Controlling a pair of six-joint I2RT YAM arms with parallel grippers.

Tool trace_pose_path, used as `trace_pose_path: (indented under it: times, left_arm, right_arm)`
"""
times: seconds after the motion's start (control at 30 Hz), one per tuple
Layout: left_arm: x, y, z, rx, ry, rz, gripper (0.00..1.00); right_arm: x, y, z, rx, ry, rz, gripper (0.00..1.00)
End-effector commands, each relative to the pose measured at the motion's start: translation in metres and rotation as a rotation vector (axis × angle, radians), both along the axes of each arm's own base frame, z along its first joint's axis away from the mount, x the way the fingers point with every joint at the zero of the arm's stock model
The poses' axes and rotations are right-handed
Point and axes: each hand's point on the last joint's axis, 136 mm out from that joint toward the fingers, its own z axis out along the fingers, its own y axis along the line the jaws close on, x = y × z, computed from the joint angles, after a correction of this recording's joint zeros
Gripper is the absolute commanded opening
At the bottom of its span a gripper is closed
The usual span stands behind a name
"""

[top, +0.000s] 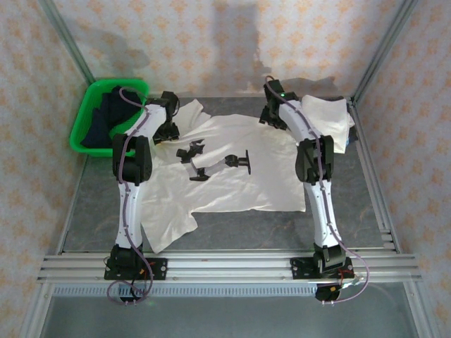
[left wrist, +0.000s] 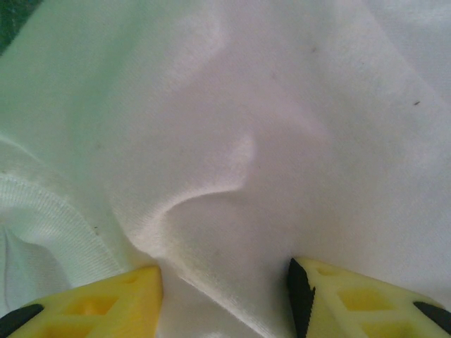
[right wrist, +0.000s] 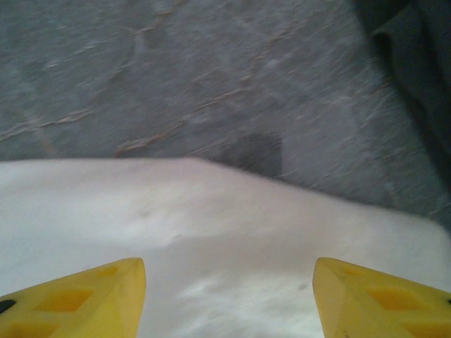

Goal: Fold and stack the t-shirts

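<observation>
Table: basket in the far left corner, clothes in it. Spread shirt lies mid-table between the two arms, with one sleeve running out to the near left. Second shirt sits at far right, behind and right of the right arm, and meets the spread shirt's far right corner. Can't tell which overlaps. Left gripper is on the spread shirt's far left part, just right of the basket. Right gripper is at the shirt's far edge, left of the second shirt. In the left wrist view, a cloth ridge lies between the fingers. In the right wrist view, the shirt edge is under the fingers and bare table lies beyond it.
</observation>
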Motion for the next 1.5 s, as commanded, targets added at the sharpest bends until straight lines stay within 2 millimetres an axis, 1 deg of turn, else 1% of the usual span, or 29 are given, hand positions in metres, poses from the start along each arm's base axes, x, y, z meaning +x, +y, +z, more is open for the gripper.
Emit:
trace_pose_path:
  times: [0.0,0.1,0.13,0.2,0.23,0.27,0.3,0.33,0.4,0.47,0.57,0.6,0.67,0.73,0.77,0.8,0.83,0.87,0.9,0.93,1.0,1.07,1.1,1.17,1.2,1.27,1.33,1.4,1.47]
  left_arm:
    - [-0.007,0.007,0.004,0.002,0.033,0.018,0.52]
    - [-0.007,0.008,0.006,0.011,0.033,0.013,0.52]
    - [-0.007,0.008,0.005,0.01,0.034,0.011,0.51]
    - [-0.007,0.008,0.006,0.007,0.032,0.01,0.51]
    - [-0.007,0.007,0.005,0.004,0.036,0.01,0.51]
    - [-0.007,0.006,0.004,0.001,0.036,0.009,0.51]
    - [-0.007,0.006,0.004,-0.001,0.036,0.009,0.51]
    - [-0.007,0.006,0.005,-0.003,0.035,0.009,0.51]
    - [-0.007,0.006,0.005,-0.004,0.035,0.005,0.51]
    - [-0.007,0.006,0.007,0.0,0.035,0.003,0.51]
    - [-0.007,0.007,0.007,-0.01,0.031,0.012,0.51]
    - [-0.006,0.006,0.006,-0.016,0.029,0.013,0.51]
    - [-0.006,0.005,0.006,-0.022,0.028,0.018,0.51]
    - [-0.007,0.005,0.005,-0.021,0.031,0.018,0.51]
    - [-0.007,0.005,0.005,-0.021,0.029,0.018,0.51]
    - [-0.007,0.005,0.005,-0.02,0.031,0.017,0.51]
    - [-0.007,0.005,0.005,-0.02,0.032,0.013,0.51]
    - [-0.007,0.005,0.005,-0.02,0.034,0.012,0.51]
    - [-0.008,0.006,0.005,-0.019,0.036,0.011,0.51]
    - [-0.008,0.006,0.004,-0.019,0.037,0.009,0.51]
    - [-0.007,0.005,0.003,-0.023,0.038,0.006,0.52]
    - [-0.006,0.005,0.002,-0.031,0.035,0.006,0.51]
    - [-0.006,0.003,0.002,-0.036,0.036,0.005,0.51]
    - [-0.007,0.004,0.001,-0.036,0.039,0.006,0.52]
    - [-0.007,0.004,0.001,-0.034,0.042,0.006,0.51]
    - [-0.009,0.004,-0.001,-0.032,0.047,0.003,0.51]
    - [-0.01,0.004,-0.001,-0.033,0.048,0.003,0.51]
    - [-0.011,0.004,-0.002,-0.035,0.051,0.005,0.52]
    - [-0.01,0.003,-0.002,-0.039,0.051,0.002,0.51]
  right_arm:
    - [0.0,-0.014,-0.026,0.054,0.072,0.059,0.65]
    - [0.0,-0.017,-0.034,0.02,0.091,0.078,0.66]
    - [0.0,-0.018,-0.036,0.018,0.095,0.079,0.64]
    - [-0.001,-0.012,-0.038,0.04,0.1,0.09,0.54]
    - [-0.002,-0.009,-0.038,0.055,0.103,0.093,0.47]
    - [-0.004,-0.006,-0.037,0.062,0.106,0.095,0.36]
    - [-0.005,-0.004,-0.033,0.057,0.103,0.099,0.29]
    - [-0.008,0.0,-0.027,0.034,0.094,0.106,0.26]
    - [-0.012,0.002,-0.01,-0.07,0.065,0.116,0.21]
    - [-0.019,0.006,0.013,-0.207,0.029,0.126,0.19]
    - [-0.037,0.027,0.036,-0.348,-0.017,0.168,0.2]
    - [-0.045,0.038,0.038,-0.368,-0.02,0.191,0.22]
    - [-0.071,0.066,0.04,-0.356,-0.013,0.249,0.24]
    - [-0.1,0.096,0.03,-0.219,0.013,0.302,0.25]
    - [-0.115,0.11,0.025,-0.132,0.027,0.319,0.32]
    - [-0.127,0.119,0.021,-0.082,0.039,0.338,0.4]
    - [-0.14,0.124,0.02,-0.057,0.056,0.352,0.44]
    - [-0.153,0.126,0.019,-0.049,0.072,0.362,0.44]
    - [-0.162,0.13,0.02,-0.023,0.078,0.38,0.44]
    - [-0.17,0.128,0.021,-0.002,0.08,0.387,0.43]
    - [-0.168,0.111,0.035,0.005,0.03,0.345,0.46]
    - [-0.151,0.074,0.043,-0.003,-0.012,0.233,0.51]
    - [-0.141,0.057,0.044,0.004,-0.014,0.18,0.52]
    - [-0.12,0.025,0.039,0.046,0.002,0.073,0.53]
    - [-0.111,0.015,0.036,0.069,0.004,0.038,0.53]
    - [-0.092,0.007,0.028,0.158,0.001,-0.002,0.53]
    - [-0.076,0.005,0.022,0.218,0.0,-0.024,0.54]
    - [-0.063,-0.004,0.011,0.221,0.001,-0.084,0.55]
    - [-0.051,-0.003,0.0,0.279,0.008,-0.119,0.54]
